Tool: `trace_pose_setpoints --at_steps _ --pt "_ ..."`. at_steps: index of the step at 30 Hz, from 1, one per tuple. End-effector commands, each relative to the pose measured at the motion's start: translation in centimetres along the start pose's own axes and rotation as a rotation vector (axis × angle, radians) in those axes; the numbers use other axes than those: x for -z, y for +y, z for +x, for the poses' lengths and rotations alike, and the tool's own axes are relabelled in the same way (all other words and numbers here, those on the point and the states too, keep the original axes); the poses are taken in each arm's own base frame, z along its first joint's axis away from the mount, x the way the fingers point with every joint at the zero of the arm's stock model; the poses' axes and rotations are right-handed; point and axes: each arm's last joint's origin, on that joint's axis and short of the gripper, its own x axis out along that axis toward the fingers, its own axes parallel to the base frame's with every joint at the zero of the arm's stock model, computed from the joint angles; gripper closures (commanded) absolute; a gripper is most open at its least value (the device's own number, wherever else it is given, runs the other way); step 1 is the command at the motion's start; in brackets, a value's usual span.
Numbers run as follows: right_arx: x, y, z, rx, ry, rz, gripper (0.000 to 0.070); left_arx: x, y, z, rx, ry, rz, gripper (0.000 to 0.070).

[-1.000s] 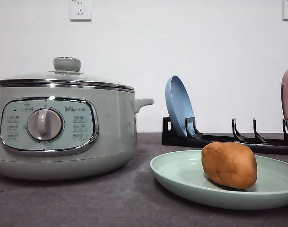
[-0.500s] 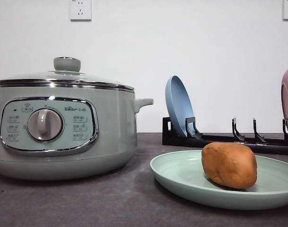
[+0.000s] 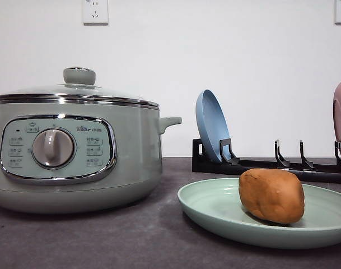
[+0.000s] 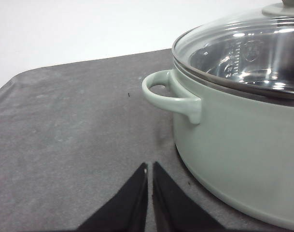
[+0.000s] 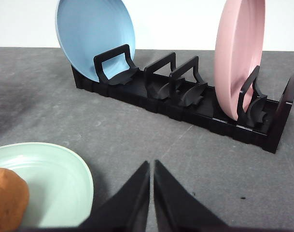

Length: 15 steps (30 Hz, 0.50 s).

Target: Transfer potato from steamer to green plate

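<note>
nothing has shifted over the last second: the potato sits on the green plate, the steamer lidded. left tool and right tool both clenched, empty. looks finished.

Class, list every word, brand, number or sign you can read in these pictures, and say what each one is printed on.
"Bear", followed by small characters too blurred to read: on the steamer, control panel, above the dial.
Button labels around the dial: too small to read.
Measuring marks inside the pot, seen through the lid: unreadable.
</note>
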Motion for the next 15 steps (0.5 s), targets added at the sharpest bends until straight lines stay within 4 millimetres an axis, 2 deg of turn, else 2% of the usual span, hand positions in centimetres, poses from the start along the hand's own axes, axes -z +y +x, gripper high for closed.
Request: trace_pose_setpoints --at_steps 1,15 --pt "0.13 -0.01 0.03 -0.001 0.002 -0.003 0.0700 0.73 -0.07 0.19 0.001 0.026 0.001 0.0690" --pt "0.13 -0.01 0.03 -0.001 0.002 -0.003 0.0699 0.73 -0.07 0.19 0.001 0.026 0.002 0.0690"
